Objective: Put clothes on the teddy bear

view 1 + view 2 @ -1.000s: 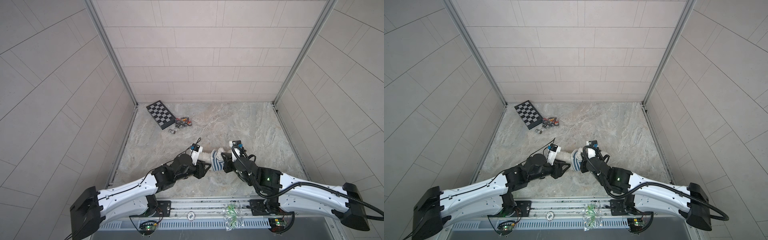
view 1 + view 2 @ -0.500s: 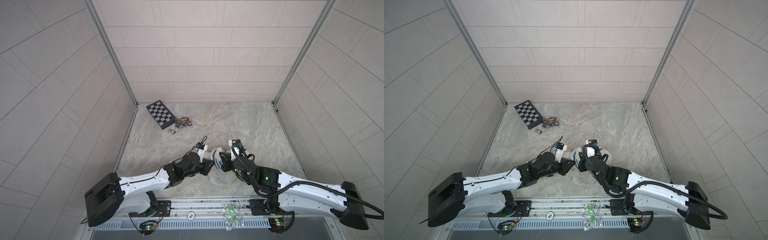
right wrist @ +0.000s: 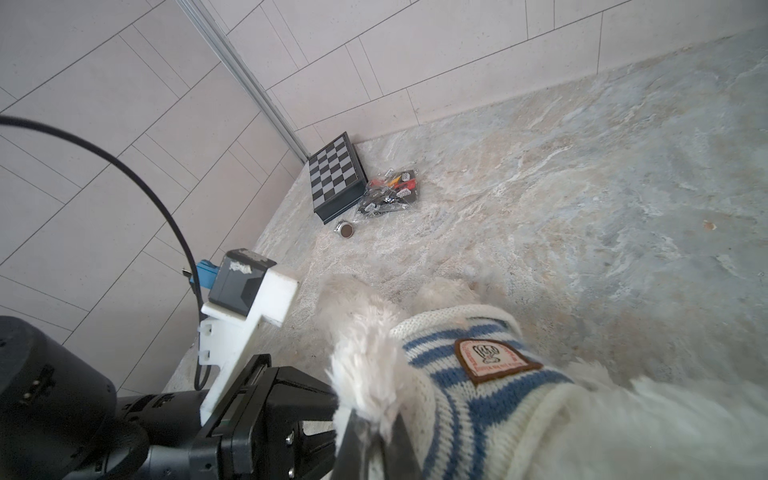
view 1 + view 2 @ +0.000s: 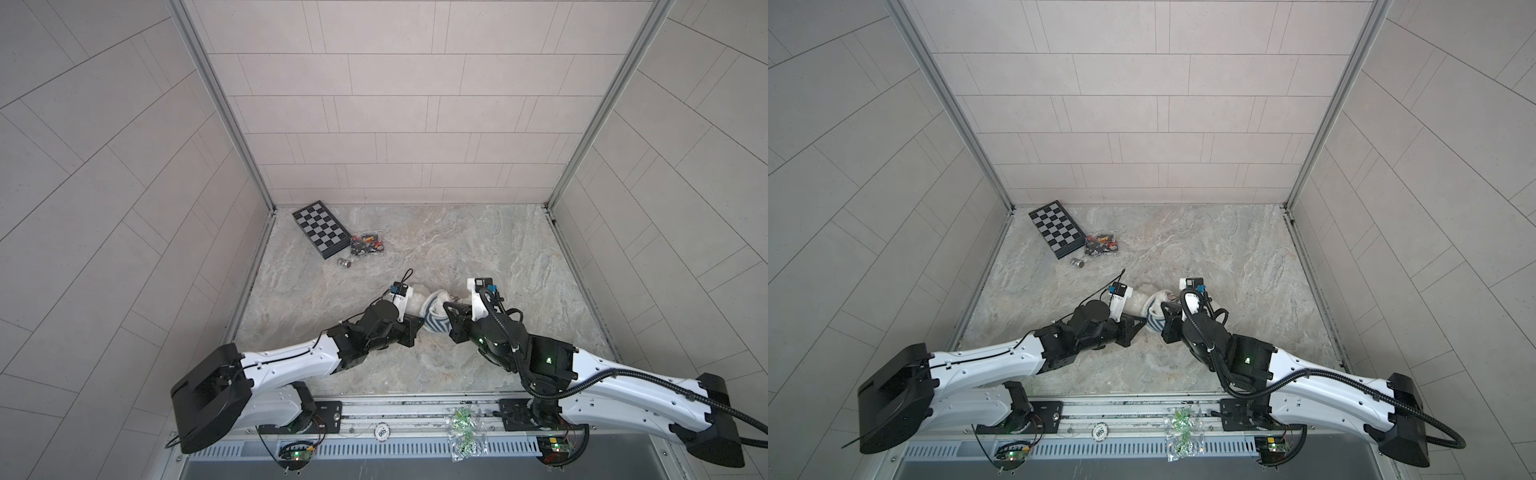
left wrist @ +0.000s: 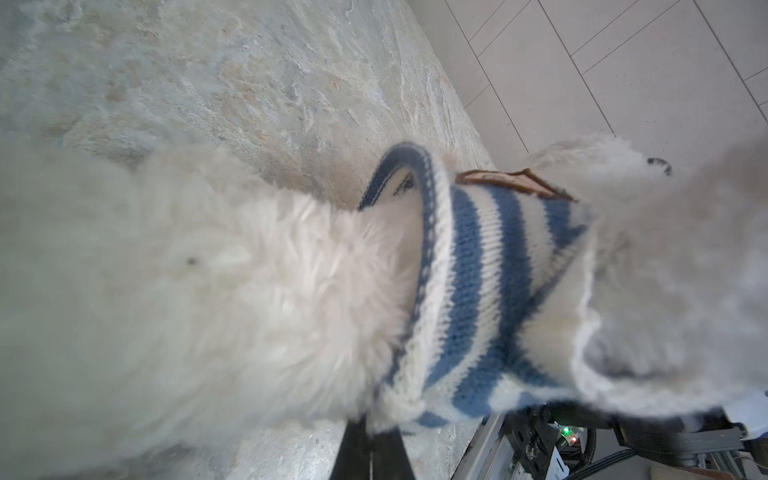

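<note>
The teddy bear [image 4: 417,300], white and fluffy, lies near the front of the stone floor between my two grippers in both top views. A blue-and-white striped knit shirt [image 4: 434,323] with a brown badge [image 3: 494,357] sits around part of it; fur [image 5: 208,270] sticks out of the shirt's hem [image 5: 432,249]. My left gripper [image 5: 372,446] is shut on the lower edge of that hem. My right gripper [image 3: 374,449] is shut on a tuft of the bear's white fur right beside the shirt's [image 3: 457,399] edge. The bear's face is hidden.
A folded chessboard [image 4: 321,228] lies in the far left corner with a bag of small pieces [image 4: 365,245] and a little metal cylinder [image 4: 344,262] beside it. A clear plastic bag [image 4: 461,428] rests on the front rail. Tiled walls close in three sides.
My left gripper has moved right, up to the bear, and closed on the shirt's hem. The right gripper has kept its grip and moved a little to the right.
</note>
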Action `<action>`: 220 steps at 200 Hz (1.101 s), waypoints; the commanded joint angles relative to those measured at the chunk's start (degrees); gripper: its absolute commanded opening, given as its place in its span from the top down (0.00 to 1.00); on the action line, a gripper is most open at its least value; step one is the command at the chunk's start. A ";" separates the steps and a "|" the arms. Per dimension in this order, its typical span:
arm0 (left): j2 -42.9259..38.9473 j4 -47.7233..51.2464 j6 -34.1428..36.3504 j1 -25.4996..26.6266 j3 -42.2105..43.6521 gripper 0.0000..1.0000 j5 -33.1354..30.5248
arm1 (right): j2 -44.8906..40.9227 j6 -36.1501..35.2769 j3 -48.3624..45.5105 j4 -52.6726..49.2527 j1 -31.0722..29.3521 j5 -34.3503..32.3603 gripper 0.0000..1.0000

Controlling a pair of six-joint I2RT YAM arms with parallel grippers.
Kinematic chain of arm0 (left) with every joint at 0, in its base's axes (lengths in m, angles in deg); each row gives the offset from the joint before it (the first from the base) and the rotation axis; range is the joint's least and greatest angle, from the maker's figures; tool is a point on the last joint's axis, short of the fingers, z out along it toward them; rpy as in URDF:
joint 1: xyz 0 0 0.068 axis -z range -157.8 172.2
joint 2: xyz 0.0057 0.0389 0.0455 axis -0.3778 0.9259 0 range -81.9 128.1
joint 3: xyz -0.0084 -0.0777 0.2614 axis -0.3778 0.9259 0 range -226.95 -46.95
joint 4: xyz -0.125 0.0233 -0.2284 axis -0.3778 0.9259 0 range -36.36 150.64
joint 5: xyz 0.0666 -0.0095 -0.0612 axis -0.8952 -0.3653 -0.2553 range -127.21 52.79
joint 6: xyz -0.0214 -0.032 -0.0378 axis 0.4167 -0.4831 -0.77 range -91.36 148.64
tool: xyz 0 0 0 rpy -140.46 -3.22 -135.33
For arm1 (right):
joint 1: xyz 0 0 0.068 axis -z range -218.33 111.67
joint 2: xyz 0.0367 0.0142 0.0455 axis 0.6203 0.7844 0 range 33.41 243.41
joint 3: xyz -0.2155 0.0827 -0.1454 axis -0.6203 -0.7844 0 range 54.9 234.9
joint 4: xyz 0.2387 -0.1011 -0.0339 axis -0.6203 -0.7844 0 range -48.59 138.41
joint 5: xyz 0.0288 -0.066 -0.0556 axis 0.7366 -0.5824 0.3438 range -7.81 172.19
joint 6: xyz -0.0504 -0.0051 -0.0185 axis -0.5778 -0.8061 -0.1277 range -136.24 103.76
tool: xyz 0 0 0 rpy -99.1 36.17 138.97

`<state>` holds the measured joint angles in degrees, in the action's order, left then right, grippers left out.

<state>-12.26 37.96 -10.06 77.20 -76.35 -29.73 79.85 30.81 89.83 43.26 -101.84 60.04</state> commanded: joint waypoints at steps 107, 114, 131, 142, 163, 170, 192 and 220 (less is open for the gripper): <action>-9.91 19.42 8.77 -0.33 -1.13 1.00 2.21 | 1.74 0.29 -1.86 0.58 3.04 -1.07 1.00; -9.83 19.31 8.79 -0.34 -1.33 1.00 2.07 | 1.91 0.02 -1.73 0.56 3.44 -0.57 1.00; -9.29 18.06 8.80 -0.31 -1.77 1.00 2.39 | 2.58 -0.77 -1.15 0.51 4.34 0.51 1.00; -8.81 17.24 8.88 -0.33 -2.02 1.00 2.71 | 3.07 -1.22 -0.61 0.25 4.61 1.05 1.00; -7.99 17.86 9.73 -0.31 -3.12 1.00 3.52 | 3.79 -1.85 0.22 -0.43 4.88 1.39 1.00; -8.19 17.97 9.73 -0.31 -3.20 1.00 3.70 | 3.85 -1.87 0.10 -0.46 4.88 1.26 1.00; -8.48 17.72 9.71 -0.33 -2.51 1.00 3.29 | 4.67 -1.81 -0.46 -0.04 5.14 1.90 1.00; -7.21 15.98 8.82 -0.33 -1.31 1.00 2.65 | 6.23 -2.75 -0.49 1.02 6.09 4.66 1.00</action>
<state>-20.26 53.85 -1.39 77.22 -78.15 -26.51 85.11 28.82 88.20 42.23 -96.79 64.12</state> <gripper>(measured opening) 0.045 0.061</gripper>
